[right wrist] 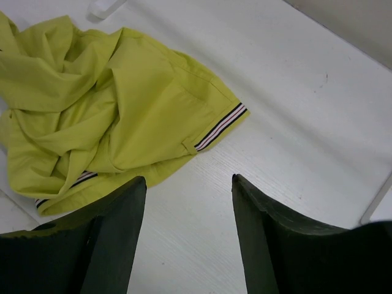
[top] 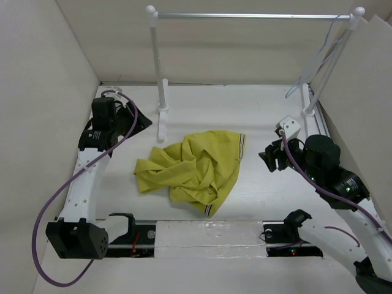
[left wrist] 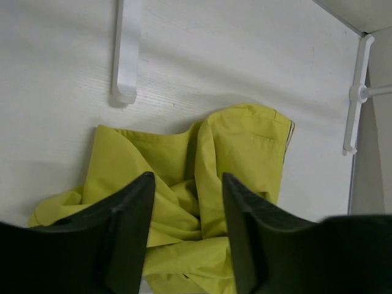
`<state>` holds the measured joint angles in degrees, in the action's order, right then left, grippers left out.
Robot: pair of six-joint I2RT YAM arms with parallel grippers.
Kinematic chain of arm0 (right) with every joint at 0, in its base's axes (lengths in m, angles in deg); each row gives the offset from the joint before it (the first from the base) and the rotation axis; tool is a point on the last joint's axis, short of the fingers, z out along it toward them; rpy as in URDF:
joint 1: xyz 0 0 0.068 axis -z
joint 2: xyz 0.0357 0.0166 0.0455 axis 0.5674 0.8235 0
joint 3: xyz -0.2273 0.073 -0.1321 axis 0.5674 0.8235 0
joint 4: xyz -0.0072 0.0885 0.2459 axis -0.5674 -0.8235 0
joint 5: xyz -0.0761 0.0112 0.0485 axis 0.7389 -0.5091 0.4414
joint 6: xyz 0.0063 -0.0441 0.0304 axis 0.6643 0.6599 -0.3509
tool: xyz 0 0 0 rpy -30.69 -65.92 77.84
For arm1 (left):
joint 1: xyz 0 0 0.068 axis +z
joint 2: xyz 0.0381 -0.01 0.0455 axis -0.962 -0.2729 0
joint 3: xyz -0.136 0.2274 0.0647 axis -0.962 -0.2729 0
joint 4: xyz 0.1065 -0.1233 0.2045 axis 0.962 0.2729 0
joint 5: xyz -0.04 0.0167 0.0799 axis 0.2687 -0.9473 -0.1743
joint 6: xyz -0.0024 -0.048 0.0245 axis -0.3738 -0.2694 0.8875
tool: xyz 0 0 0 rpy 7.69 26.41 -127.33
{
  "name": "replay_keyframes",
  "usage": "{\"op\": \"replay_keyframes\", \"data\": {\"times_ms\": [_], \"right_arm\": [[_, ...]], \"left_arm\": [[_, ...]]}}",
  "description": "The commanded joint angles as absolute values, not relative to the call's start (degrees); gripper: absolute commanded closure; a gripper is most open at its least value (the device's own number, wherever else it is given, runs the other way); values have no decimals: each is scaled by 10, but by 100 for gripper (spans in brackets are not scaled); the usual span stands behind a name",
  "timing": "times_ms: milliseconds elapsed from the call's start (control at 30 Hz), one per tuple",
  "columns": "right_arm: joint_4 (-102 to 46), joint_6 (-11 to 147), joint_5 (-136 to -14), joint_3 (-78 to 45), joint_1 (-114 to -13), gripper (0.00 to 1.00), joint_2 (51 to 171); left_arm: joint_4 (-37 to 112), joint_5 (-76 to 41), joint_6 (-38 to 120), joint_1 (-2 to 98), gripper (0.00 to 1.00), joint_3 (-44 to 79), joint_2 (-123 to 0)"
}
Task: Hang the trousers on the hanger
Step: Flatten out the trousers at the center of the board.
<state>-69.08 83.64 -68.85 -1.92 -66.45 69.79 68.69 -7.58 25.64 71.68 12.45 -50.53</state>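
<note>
The mustard-yellow trousers [top: 190,170] lie crumpled in a heap on the white table, with the striped waistband edge [top: 242,146] at the right. The pale wire hanger [top: 313,66] hangs from the right end of the rail. My left gripper [top: 142,121] is open and empty, up to the left of the heap. In the left wrist view its fingers [left wrist: 187,176] frame the trousers [left wrist: 239,141] below. My right gripper [top: 269,158] is open and empty, right of the heap. In the right wrist view it [right wrist: 187,177] hovers over bare table beside the trousers [right wrist: 122,104] and the stripes [right wrist: 222,127].
A rail with white posts [top: 158,73] and a metal bar [top: 251,15] stands at the back. Its left foot [left wrist: 125,55] is just behind the trousers, and its right foot [top: 309,101] is by the right wall. Beige walls enclose the table on three sides.
</note>
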Motion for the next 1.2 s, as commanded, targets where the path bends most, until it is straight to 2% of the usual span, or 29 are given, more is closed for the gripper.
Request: {"op": "replay_keyframes", "data": {"times_ms": [0,33,67,100,133,167,200,433,467,500,533,567,600,667,700,967,1000,1100,1133,1167], "right_arm": [[-671,832,-690,-21,-661,36,694],[-672,832,-687,-19,-661,36,697],[-677,833,-685,-16,-661,41,698],[-677,832,-685,-13,-661,49,702],[-677,831,-686,-9,-661,63,704],[-676,830,-686,-5,-661,81,708],[-674,828,-685,4,-661,100,713],[-573,802,-718,64,-651,100,792],[-564,802,-718,69,-651,100,806],[-555,804,-722,73,-651,94,821],[-545,804,-726,78,-642,82,838],[-522,800,-729,87,-642,49,864],[-502,797,-735,97,-629,36,878],[-448,796,-756,123,-623,22,907],[-421,789,-787,133,-609,18,961],[-257,748,-839,187,-604,7,1080],[-245,748,-835,188,-604,7,1107],[-208,725,-825,182,-604,12,1152],[-194,723,-821,181,-604,49,1174],[-188,719,-814,181,-604,70,1177]], "left_arm": [[647,-78,232,721,54,115,-506],[641,-83,229,721,47,112,-492],[632,-92,225,721,37,107,-484],[627,-100,218,721,34,104,-473],[621,-107,217,721,31,101,-455],[619,-132,214,721,26,92,-447],[622,-151,209,721,26,88,-441],[705,-273,125,721,29,-10,-444],[708,-273,111,721,26,-22,-446],[707,-271,98,721,24,-34,-448],[707,-268,86,721,21,-46,-449],[698,-259,73,721,17,-72,-449],[688,-260,57,721,15,-88,-448],[663,-232,41,721,12,-126,-442],[645,-222,20,721,8,-144,-442],[564,-180,-15,721,5,-237,-472],[548,-178,-15,721,7,-247,-483],[492,-172,-18,721,30,-263,-512],[475,-175,-13,721,54,-258,-518],[471,-172,-9,721,71,-252,-523]]}}
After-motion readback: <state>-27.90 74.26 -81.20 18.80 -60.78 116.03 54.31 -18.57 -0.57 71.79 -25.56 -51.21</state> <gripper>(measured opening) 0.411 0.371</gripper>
